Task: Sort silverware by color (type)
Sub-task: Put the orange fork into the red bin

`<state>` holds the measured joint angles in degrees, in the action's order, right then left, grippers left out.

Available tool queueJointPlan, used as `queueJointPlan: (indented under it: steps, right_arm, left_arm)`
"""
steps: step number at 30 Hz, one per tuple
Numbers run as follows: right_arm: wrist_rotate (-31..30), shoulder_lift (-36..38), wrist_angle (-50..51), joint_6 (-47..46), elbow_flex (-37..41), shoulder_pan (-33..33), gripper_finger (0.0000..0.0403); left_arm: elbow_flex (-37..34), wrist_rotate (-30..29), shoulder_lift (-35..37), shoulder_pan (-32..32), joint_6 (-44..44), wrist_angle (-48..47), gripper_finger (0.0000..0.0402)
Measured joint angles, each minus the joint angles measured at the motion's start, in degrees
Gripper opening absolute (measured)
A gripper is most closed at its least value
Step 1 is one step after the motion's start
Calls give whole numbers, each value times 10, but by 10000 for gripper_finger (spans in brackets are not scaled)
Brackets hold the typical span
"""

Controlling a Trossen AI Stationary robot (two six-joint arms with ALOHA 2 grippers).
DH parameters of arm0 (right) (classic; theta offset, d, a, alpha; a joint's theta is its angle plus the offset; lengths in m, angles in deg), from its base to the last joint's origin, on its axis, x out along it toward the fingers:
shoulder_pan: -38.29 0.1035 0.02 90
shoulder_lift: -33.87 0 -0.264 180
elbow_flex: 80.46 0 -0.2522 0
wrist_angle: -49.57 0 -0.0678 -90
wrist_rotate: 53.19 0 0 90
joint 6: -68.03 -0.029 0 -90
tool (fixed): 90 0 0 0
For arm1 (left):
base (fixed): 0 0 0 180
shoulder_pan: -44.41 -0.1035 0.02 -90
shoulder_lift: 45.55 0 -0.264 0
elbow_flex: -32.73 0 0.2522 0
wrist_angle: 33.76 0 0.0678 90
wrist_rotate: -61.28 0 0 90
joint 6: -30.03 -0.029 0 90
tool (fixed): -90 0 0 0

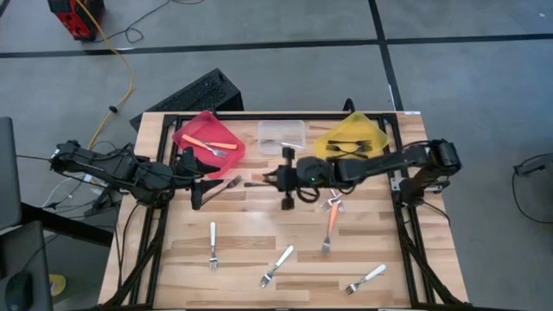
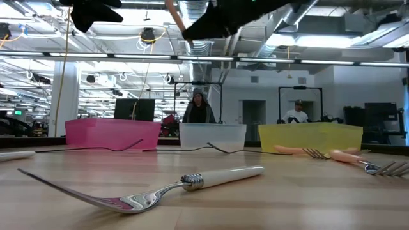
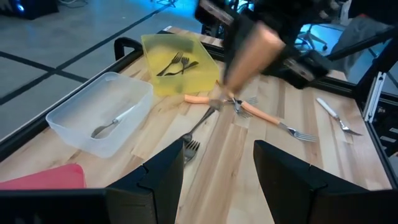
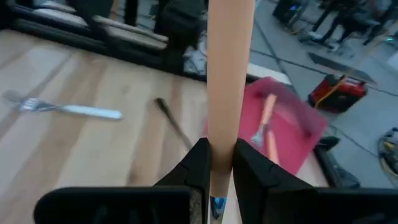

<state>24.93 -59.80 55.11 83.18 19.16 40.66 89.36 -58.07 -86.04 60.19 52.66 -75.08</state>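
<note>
High view: the right pincer (image 1: 278,179) hangs over the middle of the worktop (image 1: 173,259), just in front of the clear bin (image 1: 282,136). In the right wrist view its fingers (image 4: 200,163) are clamped on the handle of an orange fork (image 4: 230,68), which stands up between them. The left pincer (image 1: 207,185) sits near the red bin (image 1: 197,130), its fingers (image 3: 163,171) partly open with nothing between them.

The red bin holds orange forks (image 1: 206,145), the clear bin a silver fork (image 3: 112,124), and the yellow bin (image 1: 380,131) dark forks (image 1: 352,145). A dark fork (image 1: 226,184) lies on the worktop just beside the left pincer. Three more orange forks (image 1: 331,220) lie crossed near the right arm. Three white-handled forks lie along the front of the worktop: one on the left (image 1: 212,244), one in the middle (image 1: 278,265), close to the low camera (image 2: 147,191), and one toward the right.
</note>
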Motion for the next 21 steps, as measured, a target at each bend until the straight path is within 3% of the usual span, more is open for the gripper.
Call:
queueJointPlan:
  steps: [3, 6, 14, 21]
  right_arm:
    - [0, -35, -95, 2, -12, -31, 70]
    - [10, -82, -125, -2, -41, -58, 70]
    - [44, -212, -128, 6, -178, -90, 70]
    - [98, -280, -136, -17, -282, -134, 70]
  left_arm:
    - [0, 0, 0, 0, -10, 0, 180]
    - [0, 0, 0, 0, -22, 2, 180]
    - [0, -2, 1, 0, -30, -6, 180]
    - [0, 6, 7, 1, -34, -10, 180]
